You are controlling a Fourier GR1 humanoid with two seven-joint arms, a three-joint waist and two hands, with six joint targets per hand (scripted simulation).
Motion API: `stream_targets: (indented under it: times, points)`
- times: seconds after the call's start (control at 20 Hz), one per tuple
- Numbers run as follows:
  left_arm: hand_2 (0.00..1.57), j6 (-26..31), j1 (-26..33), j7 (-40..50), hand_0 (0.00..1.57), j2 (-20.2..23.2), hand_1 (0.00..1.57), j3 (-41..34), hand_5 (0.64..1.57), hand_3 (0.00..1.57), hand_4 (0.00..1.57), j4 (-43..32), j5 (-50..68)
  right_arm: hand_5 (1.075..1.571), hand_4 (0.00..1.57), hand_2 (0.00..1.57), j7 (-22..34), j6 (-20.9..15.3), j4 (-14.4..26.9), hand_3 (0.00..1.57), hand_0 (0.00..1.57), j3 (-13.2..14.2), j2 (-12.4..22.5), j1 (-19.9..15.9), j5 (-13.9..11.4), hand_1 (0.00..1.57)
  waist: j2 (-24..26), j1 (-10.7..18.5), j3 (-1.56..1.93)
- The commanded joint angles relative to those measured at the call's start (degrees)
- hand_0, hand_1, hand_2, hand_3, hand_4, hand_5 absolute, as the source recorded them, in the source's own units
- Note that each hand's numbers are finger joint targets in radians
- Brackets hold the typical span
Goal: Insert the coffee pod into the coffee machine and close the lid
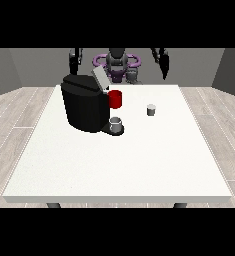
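Front view shows you the coffee machine (85,106) standing on the left half of the white bench (119,160), toward the far side, its lid (100,78) tilted up and open, so the pod chamber looks ready to receive. A grey cup (116,123) sits on the machine's drip tray at its near right corner, and the machine's red pod holder juts from its side, above the cup. The coffee pod (151,110) rests upright on the bench to the right of the machine, apart from it and untouched. The hand at the view's right (163,67) and the hand at the view's left (75,61) both hang raised at the far edge, holding nothing; you cannot tell how their fingers lie. The hand at the view's right is nearer the pod, so you would likely reach with it first.
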State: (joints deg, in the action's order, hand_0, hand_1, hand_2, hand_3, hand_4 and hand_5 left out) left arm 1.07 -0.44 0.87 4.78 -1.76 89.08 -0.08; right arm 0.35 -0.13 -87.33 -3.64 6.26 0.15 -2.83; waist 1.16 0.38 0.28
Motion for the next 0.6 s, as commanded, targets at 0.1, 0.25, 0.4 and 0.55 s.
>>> stream_targets:
  times: [0.1,0.25,0.4,0.55]
  points:
    - [0.0,2.3,-1.0,-3.4,0.0,0.3,0.0,-1.7,1.571,0.0,0.3,-1.2,2.2,1.571,0.13,0.0,1.9,1.9,-0.9,0.0,0.0,1.9,-0.1,0.1,2.1,0.0,0.5,-1.4,-0.29]
    - [0.0,2.1,-1.1,-9.9,0.0,-1.6,0.0,-0.6,1.571,0.0,0.3,-1.1,1.9,1.571,0.13,0.0,-0.7,2.6,1.2,0.0,0.0,4.4,0.1,-0.3,4.6,0.0,-0.5,-1.6,-0.29]
    - [0.0,1.6,-0.6,-11.0,0.0,-2.6,0.0,-0.1,1.571,0.0,0.28,-1.8,1.5,1.571,0.09,0.0,-6.0,-6.4,-0.8,0.0,0.0,6.1,-5.0,-0.3,2.6,0.0,0.3,-3.3,-0.29]
    - [0.0,2.5,0.3,-13.7,0.0,1.2,0.0,0.1,1.571,0.0,0.26,-4.2,-2.9,1.571,0.14,0.0,-4.3,-6.7,-2.3,0.0,0.0,6.1,-5.0,-0.4,2.9,0.0,0.2,-2.6,-0.29]
